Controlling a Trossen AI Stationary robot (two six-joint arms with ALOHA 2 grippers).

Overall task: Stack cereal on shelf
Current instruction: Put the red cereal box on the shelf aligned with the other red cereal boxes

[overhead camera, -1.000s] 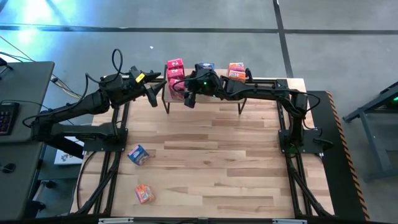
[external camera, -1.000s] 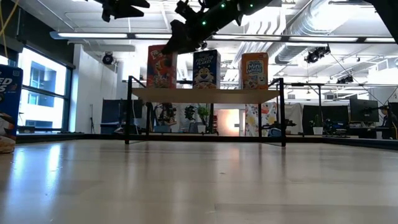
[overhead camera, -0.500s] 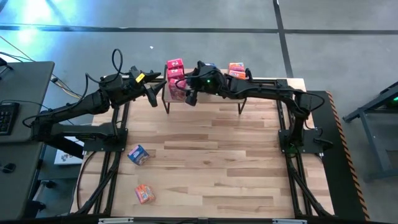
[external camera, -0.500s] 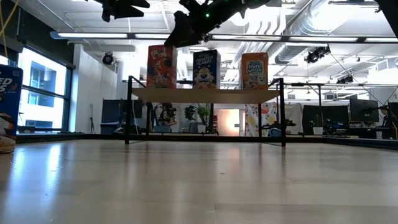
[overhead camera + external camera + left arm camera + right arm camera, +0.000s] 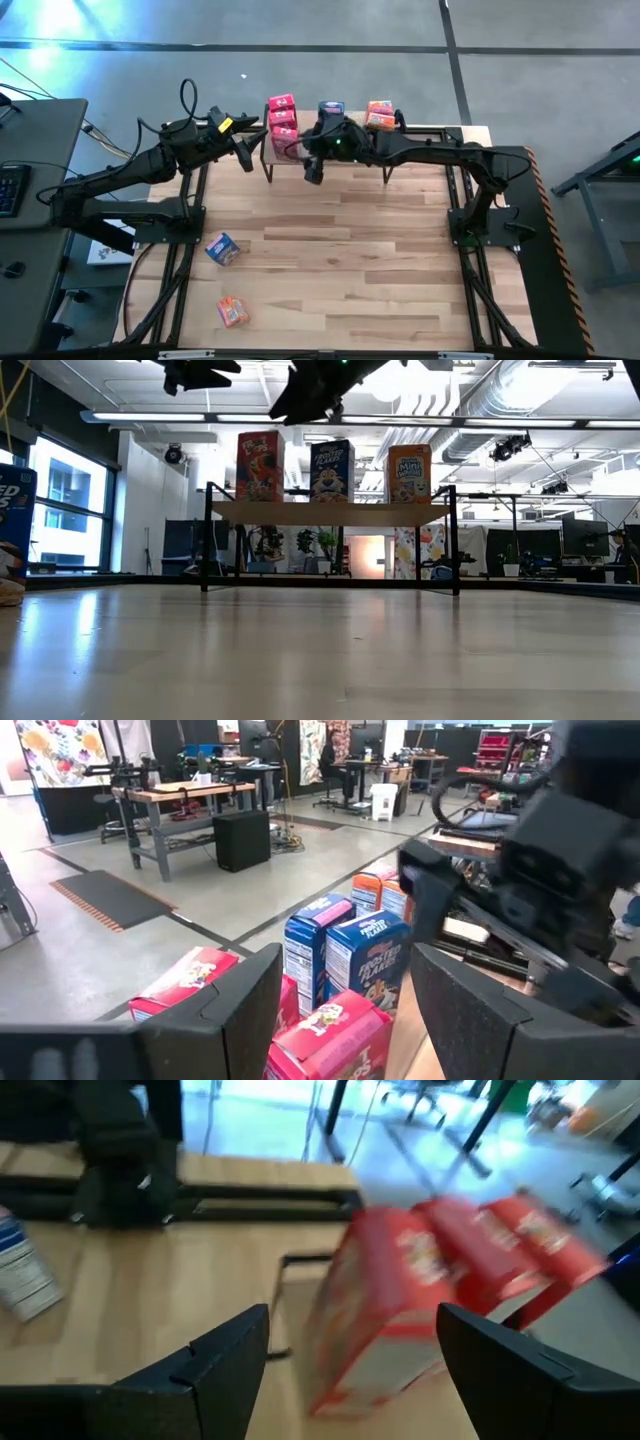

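Two dark robot arms reached over a light wooden desk (image 5: 330,250) toward a low shelf (image 5: 330,155) at the desk's twelve o'clock edge. Seen level from the desk, the shelf (image 5: 330,513) carried three rows of cereal: a red box (image 5: 260,467) at ten o'clock, a blue box (image 5: 331,471) at twelve o'clock and an orange box (image 5: 408,474) at two o'clock. From above, the red boxes (image 5: 282,125) stood in a line, with the blue ones (image 5: 330,108) and orange ones (image 5: 379,113) beside them. Two more boxes lay on the desk toward seven o'clock: a blue one (image 5: 222,248) and, nearer the edge, an orange one (image 5: 233,312).

The right gripper (image 5: 313,168) hung above the shelf's front edge, just beside the red boxes, its fingers (image 5: 230,1355) wide apart and holding nothing. The left gripper (image 5: 243,152) waited in the air at about nine o'clock from the shelf, its fingers (image 5: 235,1010) partly apart and empty, pointing toward the boxes.
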